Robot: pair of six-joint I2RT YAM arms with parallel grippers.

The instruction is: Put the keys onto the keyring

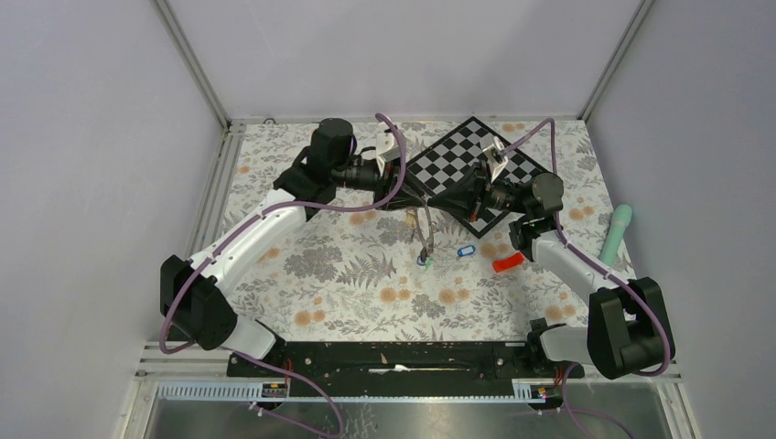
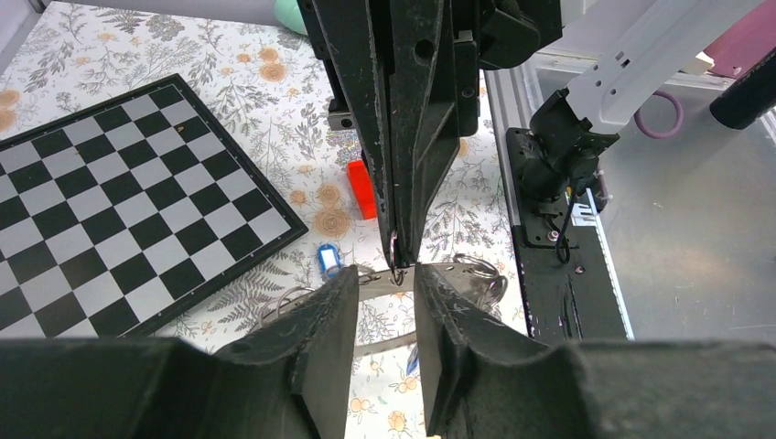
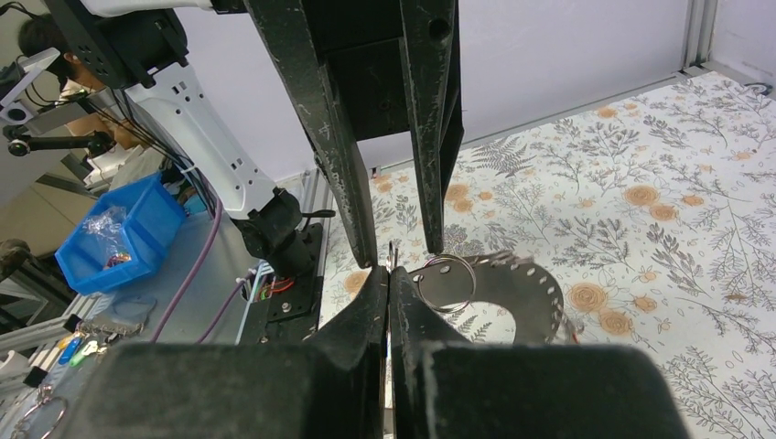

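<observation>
The keyring (image 1: 426,229) is a dark grey flat ring hanging in the air between the two arms, over the flowered cloth. Green and blue keys (image 1: 424,261) dangle at its lower end. My right gripper (image 3: 388,274) is shut on a small wire ring (image 3: 392,251) at the keyring's (image 3: 522,297) top edge. My left gripper (image 2: 386,288) faces it with its jaws apart, one finger on each side of the right gripper's (image 2: 400,256) tips. The keyring's band (image 2: 386,277) crosses the gap. A loose blue key (image 1: 467,251) lies on the cloth.
A chequered board (image 1: 462,155) lies at the back under the right wrist. A red oblong block (image 1: 508,262) sits beside the right arm, and a teal cylinder (image 1: 617,233) lies at the far right. A bigger split ring (image 3: 446,283) hangs on the keyring.
</observation>
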